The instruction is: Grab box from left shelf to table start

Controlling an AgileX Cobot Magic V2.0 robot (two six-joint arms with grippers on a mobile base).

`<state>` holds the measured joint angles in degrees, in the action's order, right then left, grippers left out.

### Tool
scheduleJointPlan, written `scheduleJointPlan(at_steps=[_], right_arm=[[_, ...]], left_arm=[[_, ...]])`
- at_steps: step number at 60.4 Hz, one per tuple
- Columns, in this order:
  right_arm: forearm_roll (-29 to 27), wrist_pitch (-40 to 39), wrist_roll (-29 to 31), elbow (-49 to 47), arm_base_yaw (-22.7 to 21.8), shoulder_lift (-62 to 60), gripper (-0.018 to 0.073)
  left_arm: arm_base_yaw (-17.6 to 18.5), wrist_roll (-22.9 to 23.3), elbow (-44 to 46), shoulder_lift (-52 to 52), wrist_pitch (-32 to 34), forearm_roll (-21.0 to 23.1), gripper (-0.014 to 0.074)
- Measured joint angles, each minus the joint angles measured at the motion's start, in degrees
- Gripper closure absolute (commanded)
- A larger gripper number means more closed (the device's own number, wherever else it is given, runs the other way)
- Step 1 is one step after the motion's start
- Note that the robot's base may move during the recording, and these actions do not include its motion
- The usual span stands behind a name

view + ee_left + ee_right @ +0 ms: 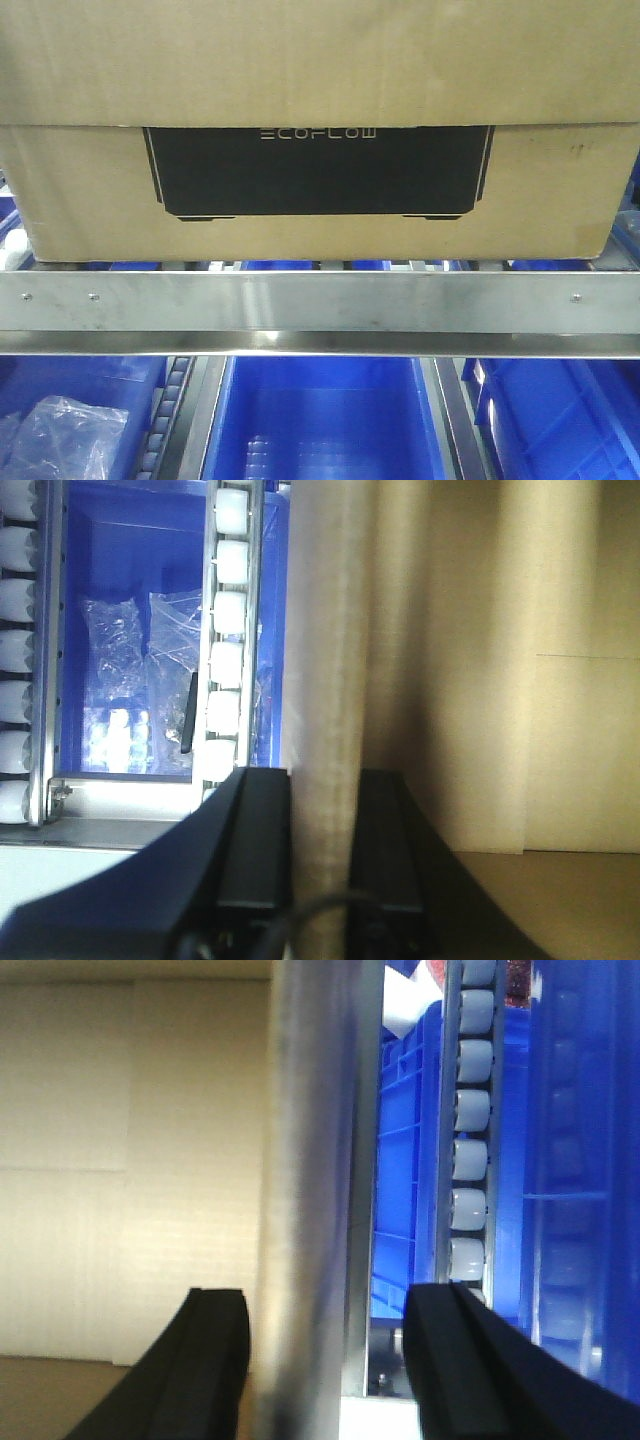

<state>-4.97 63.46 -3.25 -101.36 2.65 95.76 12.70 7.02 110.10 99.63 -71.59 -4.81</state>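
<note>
The box (320,70), a wide brown carton with a black "ECOFLOW" panel (320,170), sits on the shelf behind its silver front rail (320,300). Neither gripper shows in the front view. In the left wrist view my left gripper (322,785) is shut on an upright cardboard wall of the box (480,680). In the right wrist view my right gripper (328,1300) is open and straddles a blurred grey upright edge. The box's cardboard face (130,1160) lies to the left of that edge. The table is out of view.
Blue plastic bins (320,420) stand on the level under the rail, one holding a clear plastic bag (65,435). White roller tracks (228,630) run beside the left gripper. Another roller track (470,1160) and a blue bin wall (570,1160) lie right of the right gripper.
</note>
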Motion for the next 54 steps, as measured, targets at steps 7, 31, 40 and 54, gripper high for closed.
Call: scheduleJointPlan(at_steps=[7,31,40,54], right_arm=[[0.0,0.5,0.0,0.0,0.0,0.0,0.0103],[-0.2,1.4,0.1,0.0,0.4,0.0,0.0258],[-0.3,1.5,0.1,0.0,0.5,0.0,0.0378],[-0.3,1.7,0.1,-0.1,0.5,0.0,0.0533]], left_arm=[[0.0,0.0,0.0,0.0,0.0,0.0,0.0682],[0.0,0.0,0.0,0.0,0.0,0.0,0.0682],[0.0,0.0,0.0,0.0,0.0,0.0,0.0682],[0.0,0.0,0.0,0.0,0.0,0.0,0.0682]])
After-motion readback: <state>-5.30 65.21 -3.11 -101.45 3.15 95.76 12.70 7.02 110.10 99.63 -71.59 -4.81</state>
